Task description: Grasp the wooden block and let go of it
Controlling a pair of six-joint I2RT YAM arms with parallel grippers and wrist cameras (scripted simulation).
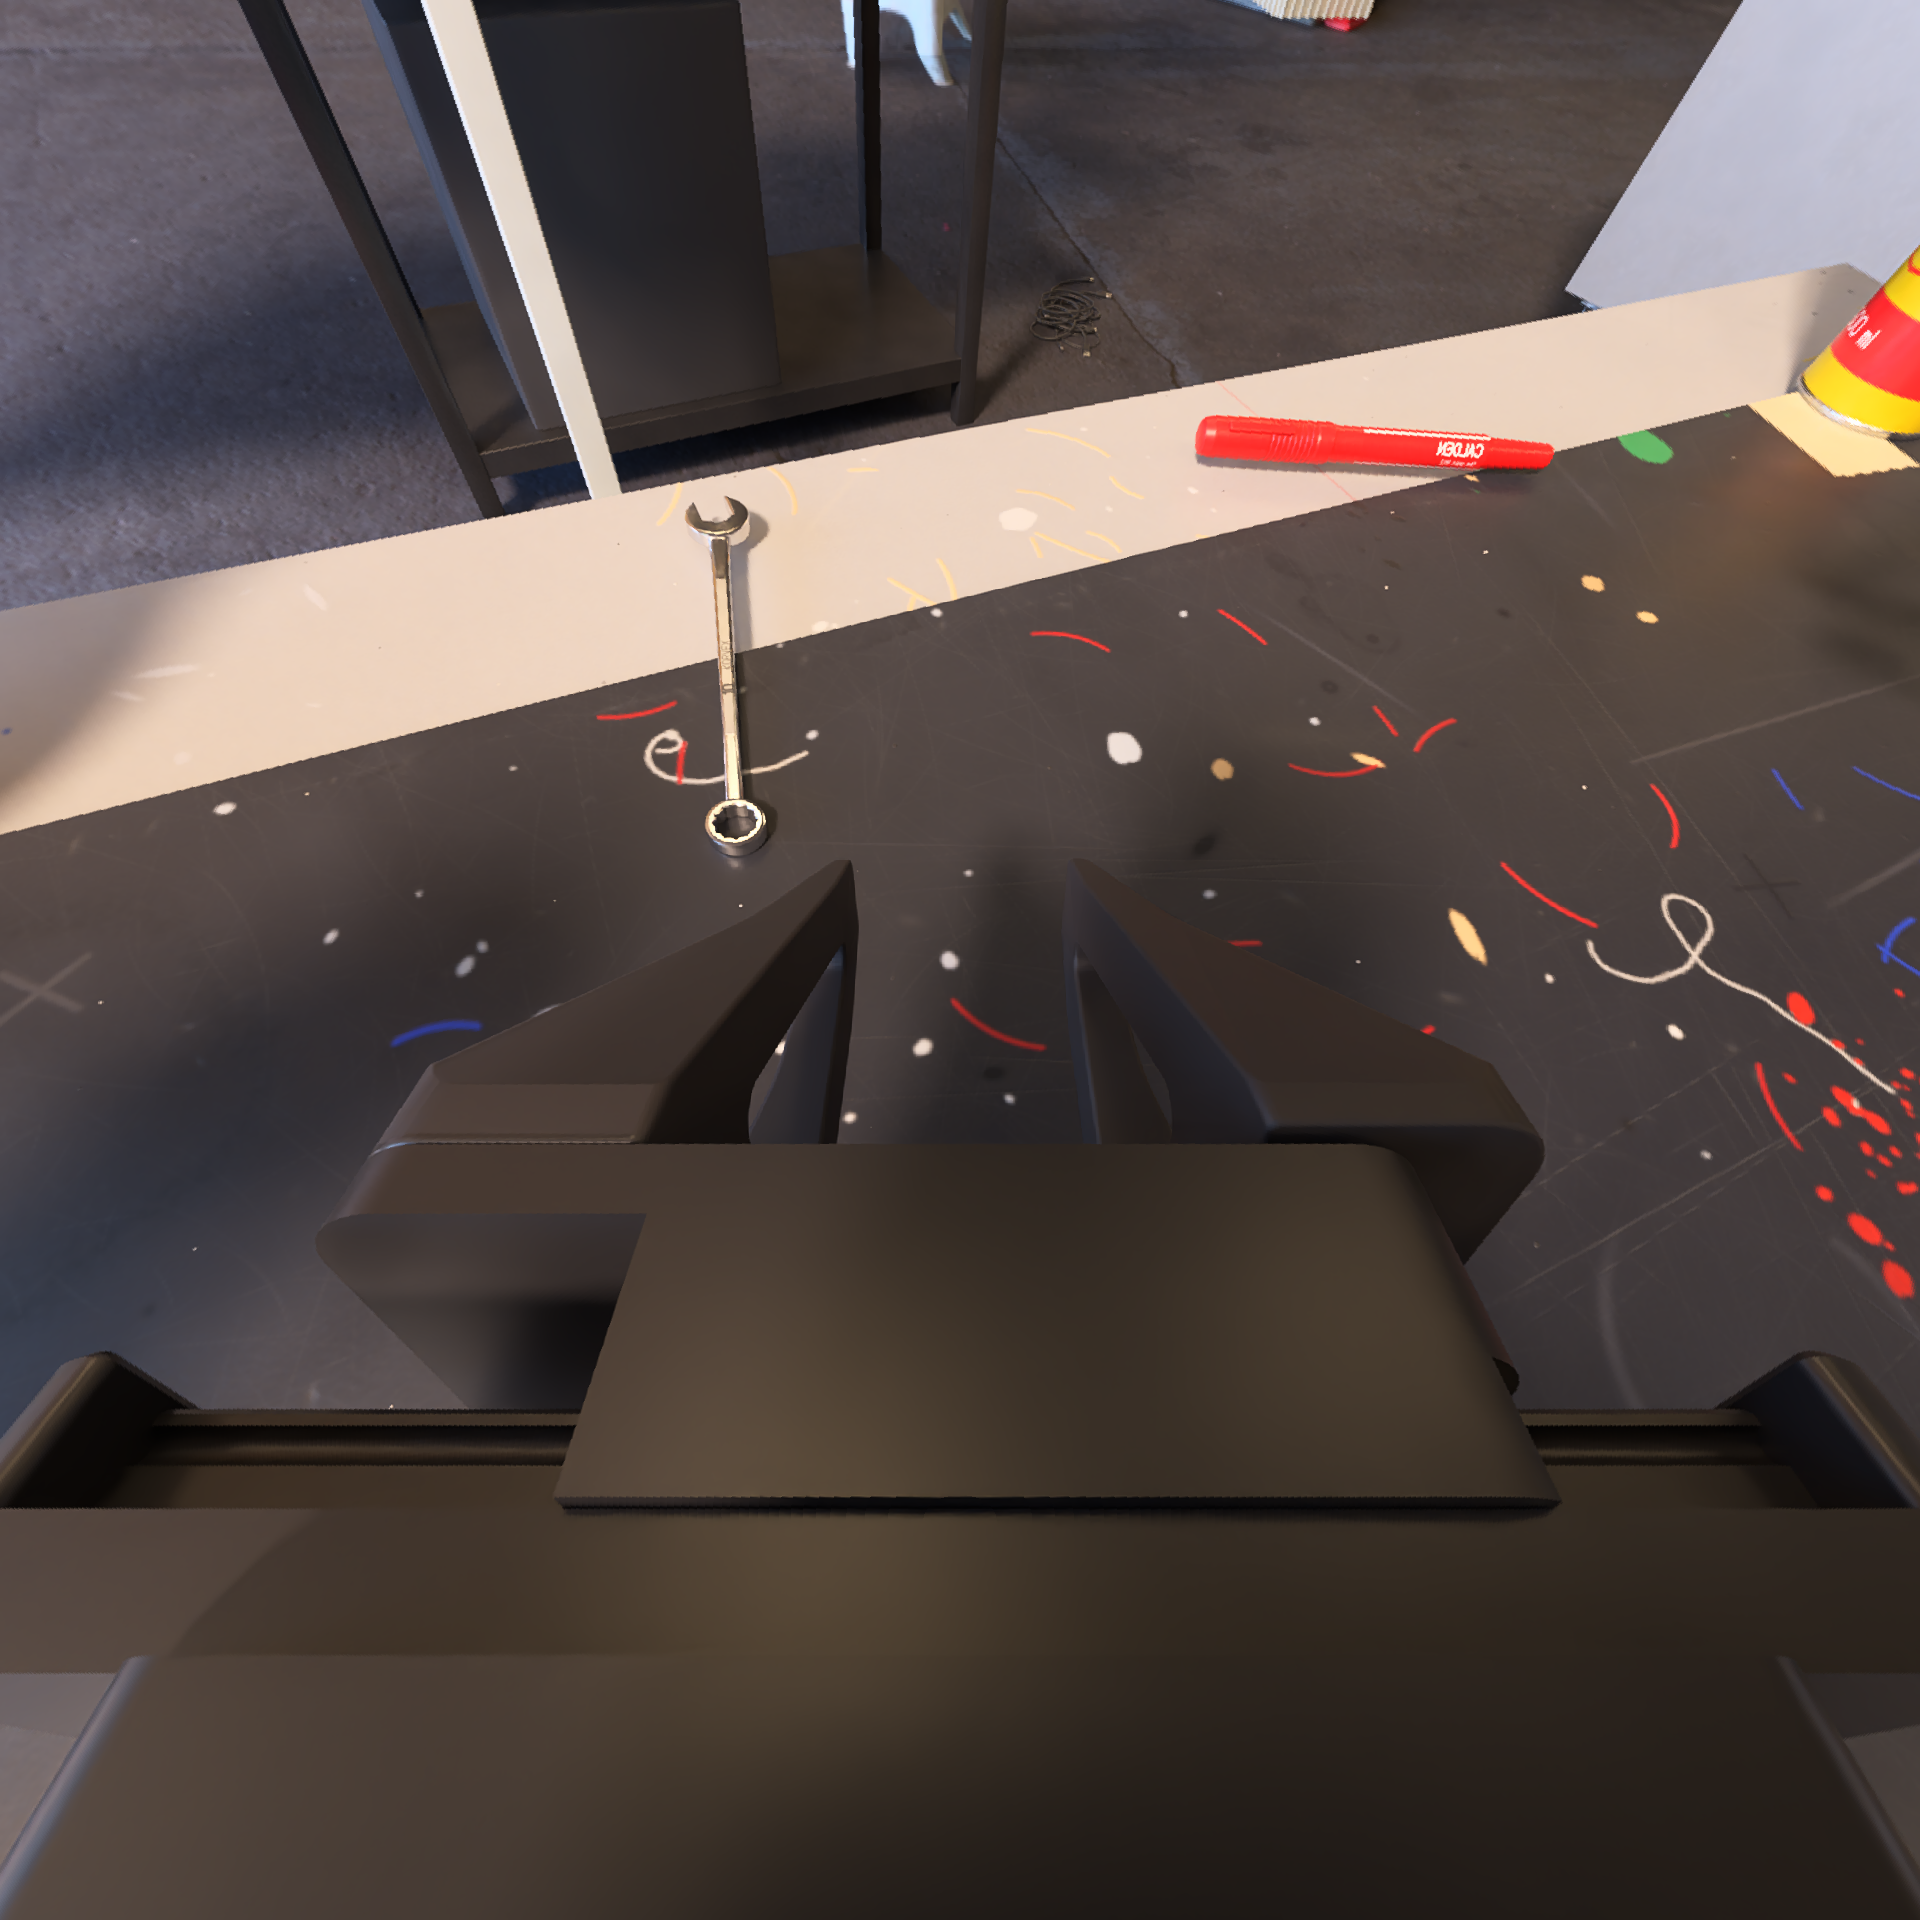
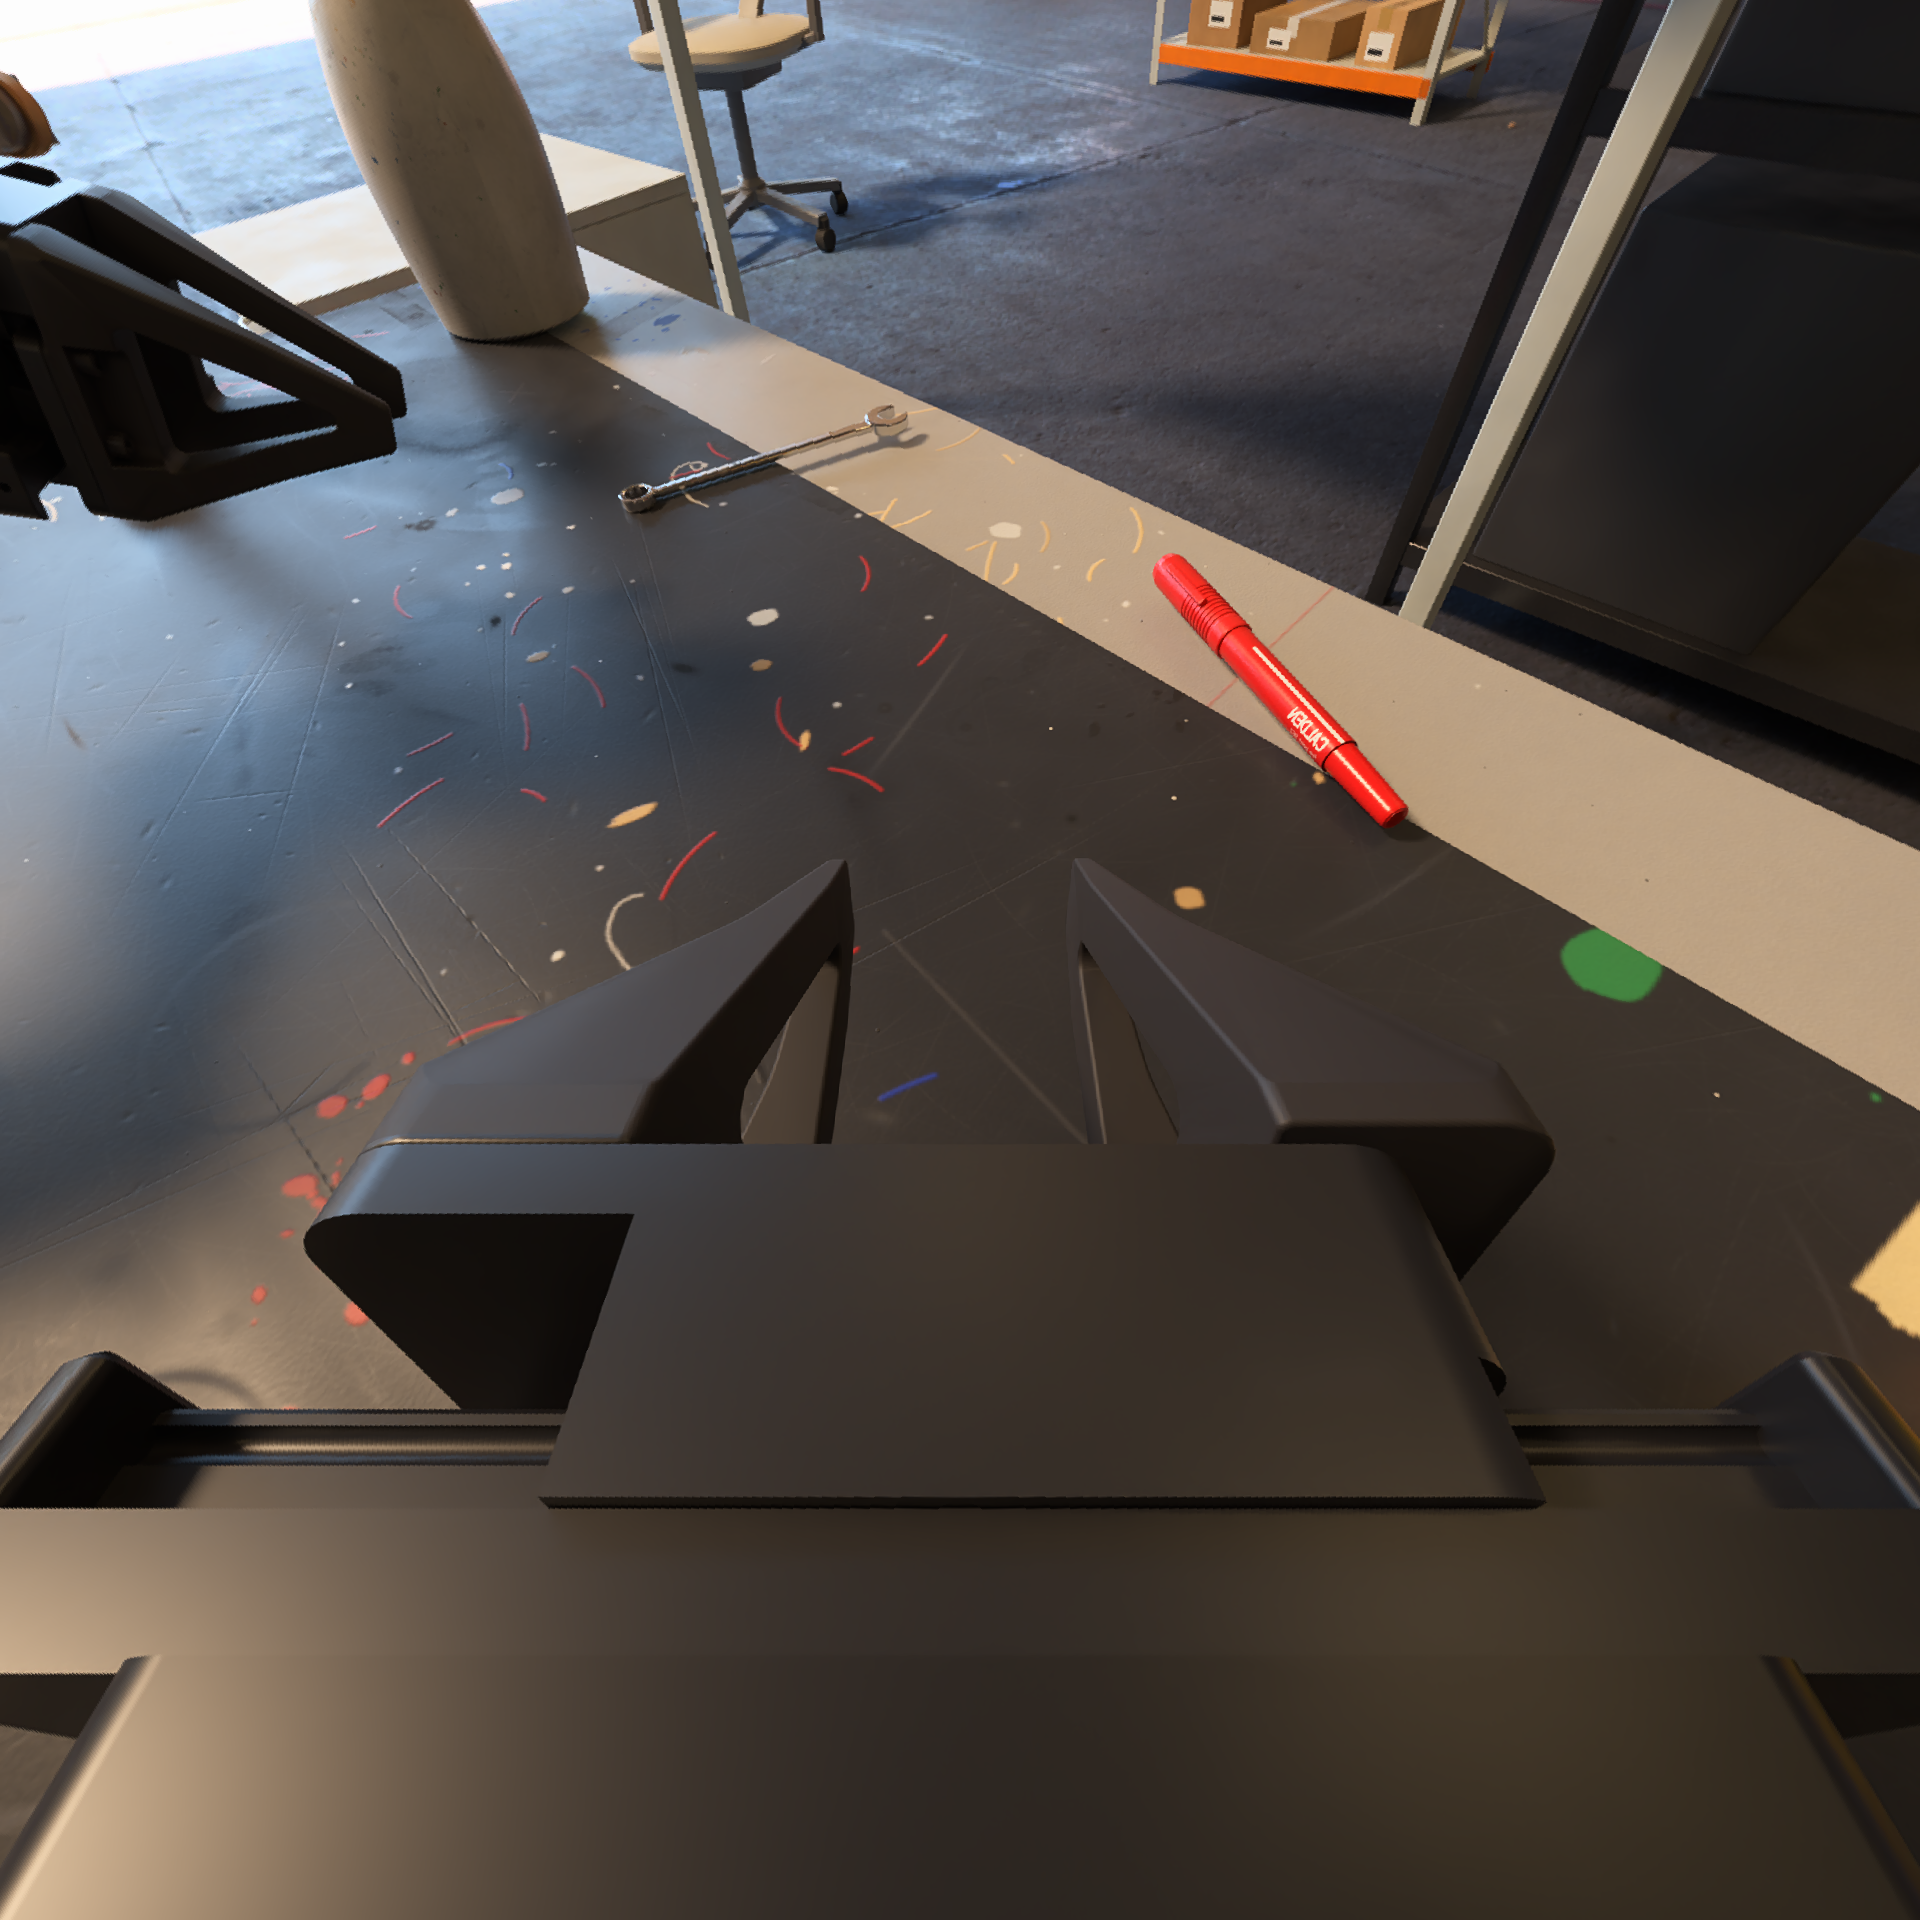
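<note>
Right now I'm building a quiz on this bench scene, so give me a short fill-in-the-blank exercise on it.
1. The marker lying near the table's edge is ____ in colour.
2. The wrench is made of ____.
3. The jaws of the right gripper are ____, with nothing between them.
4. The round paint spot by the table's pale border is ____.

Missing words: red; metal; open; green

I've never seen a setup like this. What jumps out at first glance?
A bright red marker lies where the dark, paint-flecked table meets its pale border. A silver wrench lies across that same edge, ahead of the open, empty left gripper. No wooden block shows in either view.
</note>
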